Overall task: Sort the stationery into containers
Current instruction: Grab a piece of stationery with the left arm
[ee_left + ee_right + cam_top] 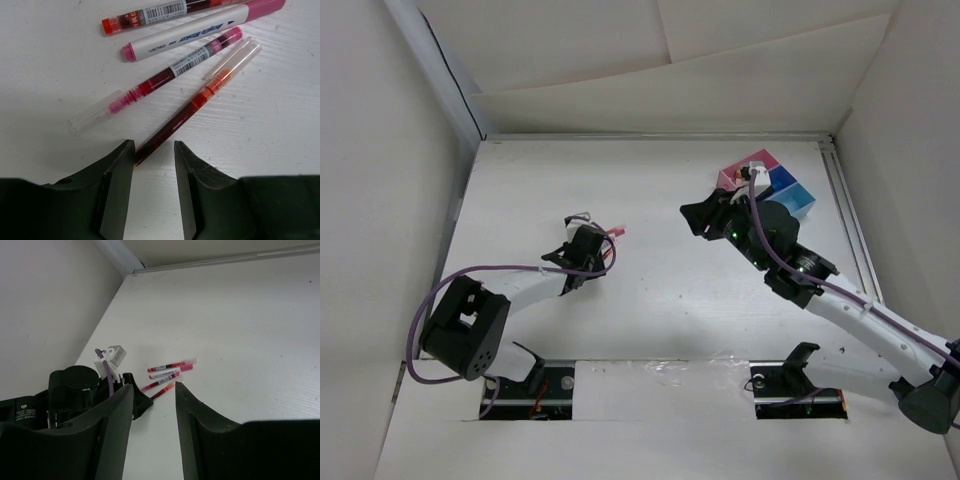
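Note:
Several pens lie together on the white table (650, 290): a red pen (145, 15), a white marker with a pink cap (200, 30), a pink pen (170, 75) and an orange-red pen (195, 107). From above they show as a small red cluster (616, 234). My left gripper (154, 150) is open just above the table, and the orange-red pen's dark end lies between its jaws, close to the left finger. My right gripper (154, 390) is open and empty, in the air near the containers. The pink (745, 172), dark blue (782, 180) and light blue (802, 198) trays stand at the back right. No eraser blocks or blue piece are in view.
White walls enclose the table on the left, back and right. The right wrist view shows the left arm (75, 385) and the pens (167, 372) beyond it. The right arm (820, 280) stretches across the right half of the table.

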`<state>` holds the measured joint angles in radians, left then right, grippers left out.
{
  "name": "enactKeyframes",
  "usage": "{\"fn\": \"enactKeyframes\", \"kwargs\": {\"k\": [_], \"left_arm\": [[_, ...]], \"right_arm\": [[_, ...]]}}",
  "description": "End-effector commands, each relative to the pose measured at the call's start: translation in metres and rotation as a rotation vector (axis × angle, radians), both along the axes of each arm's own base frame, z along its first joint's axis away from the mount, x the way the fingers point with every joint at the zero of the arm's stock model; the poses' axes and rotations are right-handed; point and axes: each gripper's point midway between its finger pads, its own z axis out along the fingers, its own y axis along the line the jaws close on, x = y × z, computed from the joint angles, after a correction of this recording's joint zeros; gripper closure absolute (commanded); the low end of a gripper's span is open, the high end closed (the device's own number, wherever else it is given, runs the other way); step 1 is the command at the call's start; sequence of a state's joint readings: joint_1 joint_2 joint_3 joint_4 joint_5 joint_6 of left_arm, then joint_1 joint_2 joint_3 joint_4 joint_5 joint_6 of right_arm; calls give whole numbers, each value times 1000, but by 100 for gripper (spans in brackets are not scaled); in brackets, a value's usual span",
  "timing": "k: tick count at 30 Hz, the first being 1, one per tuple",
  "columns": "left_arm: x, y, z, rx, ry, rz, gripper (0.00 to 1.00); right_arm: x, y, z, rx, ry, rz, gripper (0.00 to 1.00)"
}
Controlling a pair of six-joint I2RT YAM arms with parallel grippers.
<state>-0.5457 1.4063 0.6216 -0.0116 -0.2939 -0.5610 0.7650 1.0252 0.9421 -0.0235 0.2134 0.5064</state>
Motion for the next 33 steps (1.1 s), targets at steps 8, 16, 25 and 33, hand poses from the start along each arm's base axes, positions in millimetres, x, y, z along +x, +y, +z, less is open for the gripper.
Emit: {"fn": "enactKeyframes", "kwargs": {"k": [8,16,25,33], "left_arm": [[-2,-12,2,-52,-4,-62,67],[-8,-22,-8,87,37,-52,67],[-17,-31,-20,244,57,-16,100],[-18,-47,-4,113,11,-46,100]], "right_arm": [[1,-21,4,-13,53,-79,54],[4,-38,18,-2,22,-88,53],[-2,-39,3,0,30,-53,53],[2,-36,-12,23,69,-44,53]]}}
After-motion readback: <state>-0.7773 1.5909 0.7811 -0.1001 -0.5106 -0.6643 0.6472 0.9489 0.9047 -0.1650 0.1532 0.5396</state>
